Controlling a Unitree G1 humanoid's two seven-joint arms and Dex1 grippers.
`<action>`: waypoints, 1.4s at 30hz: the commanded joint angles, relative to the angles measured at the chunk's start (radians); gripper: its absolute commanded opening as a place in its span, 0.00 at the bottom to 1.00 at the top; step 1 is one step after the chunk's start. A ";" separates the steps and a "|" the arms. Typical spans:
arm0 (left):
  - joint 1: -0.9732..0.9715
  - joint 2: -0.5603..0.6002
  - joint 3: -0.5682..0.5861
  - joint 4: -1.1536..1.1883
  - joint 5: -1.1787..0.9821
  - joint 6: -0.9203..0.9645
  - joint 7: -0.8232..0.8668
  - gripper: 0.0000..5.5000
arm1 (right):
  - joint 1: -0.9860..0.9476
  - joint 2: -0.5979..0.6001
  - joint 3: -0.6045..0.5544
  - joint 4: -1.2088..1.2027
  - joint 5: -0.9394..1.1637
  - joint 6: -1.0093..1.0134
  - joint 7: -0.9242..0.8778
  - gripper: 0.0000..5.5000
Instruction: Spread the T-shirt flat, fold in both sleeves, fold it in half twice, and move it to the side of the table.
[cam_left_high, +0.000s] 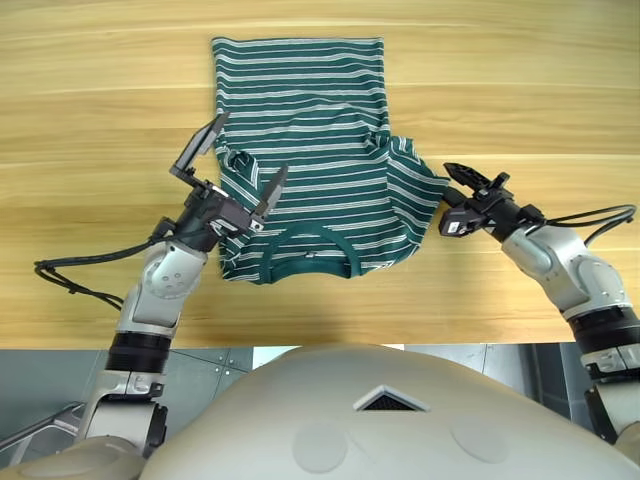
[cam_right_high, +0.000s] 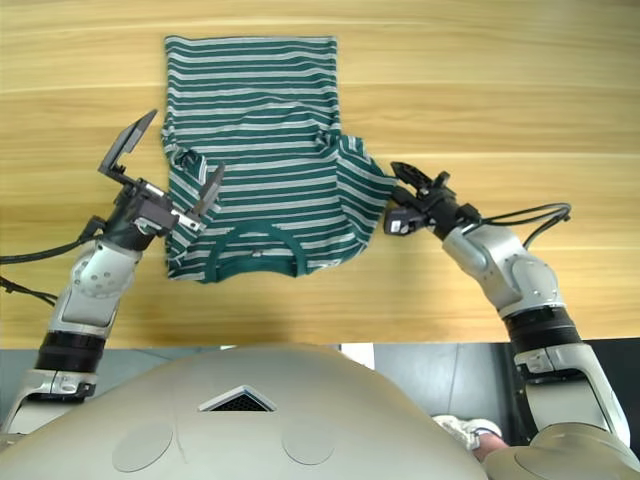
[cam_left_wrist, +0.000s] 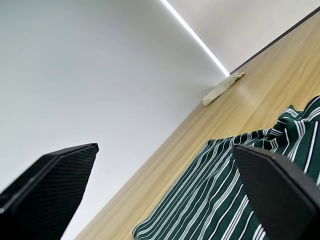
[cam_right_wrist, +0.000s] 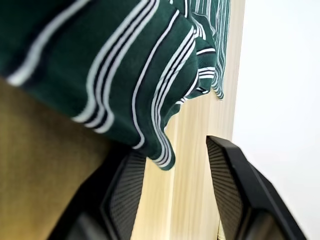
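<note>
while left claw, right claw gape, green-striped t-shirt lies flat (right sleeve out)

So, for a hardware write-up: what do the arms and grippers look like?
The left arm and right arm are silver-grey shells with black joint bands and black cables. The left gripper and right gripper are black, with two flat textured fingers each.

Left arm is bent up from the elbow, forearm angled inward, and the left claw is tipped upward with both fingers spread wide. On the other side, the right arm stretches inward, wrist low, right claw pointing across, fingers parted.
</note>
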 joint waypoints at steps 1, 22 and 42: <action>-0.010 -0.002 -0.002 0.011 0.005 -0.010 -0.009 0.90 | 0.001 0.002 0.026 0.033 -0.010 0.010 0.015 0.25; 0.005 -0.015 0.019 -0.006 -0.026 -0.031 -0.006 0.90 | 0.013 0.024 0.025 -0.004 0.060 -0.010 -0.010 0.00; -0.020 -0.033 0.007 0.055 -0.023 -0.048 -0.004 0.90 | 0.003 0.173 0.045 -0.153 0.289 -0.108 0.102 0.00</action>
